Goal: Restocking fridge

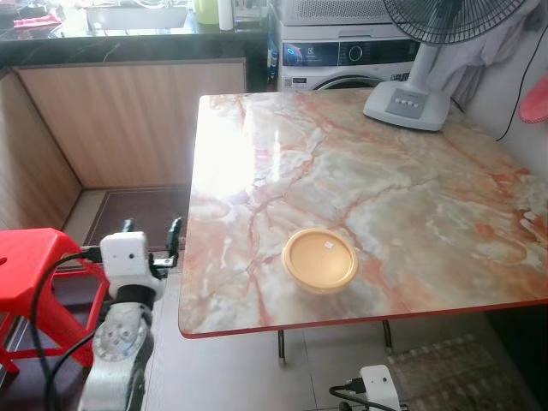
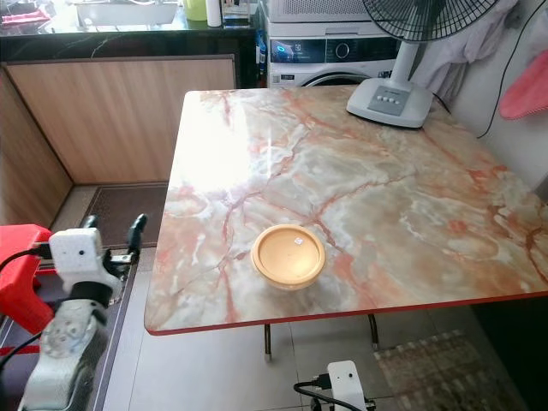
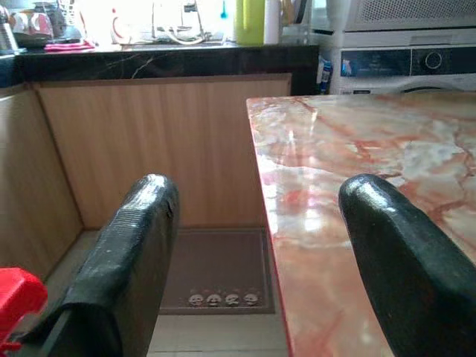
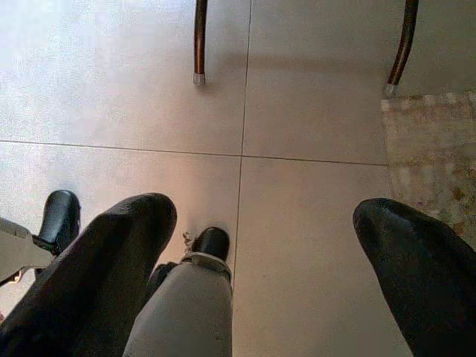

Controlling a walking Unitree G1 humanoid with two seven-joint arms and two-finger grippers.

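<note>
While raised, left pincer [image 1: 151, 235] (fingers apart).

We see a pale yellow lidded container [image 1: 319, 259] on our pink-and-cream marble-veined table [image 1: 385, 180] with its red edge, a bright red stool [image 1: 34, 265], and wood-grain cabinet panels [image 1: 128, 120].

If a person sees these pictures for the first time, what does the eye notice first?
First the marble table, with a round yellow container near its front edge and a fan at the far corner. The left claw, open, is raised beside the table's left edge, next to a red stool. The right claw, open, hangs over the floor.
</note>
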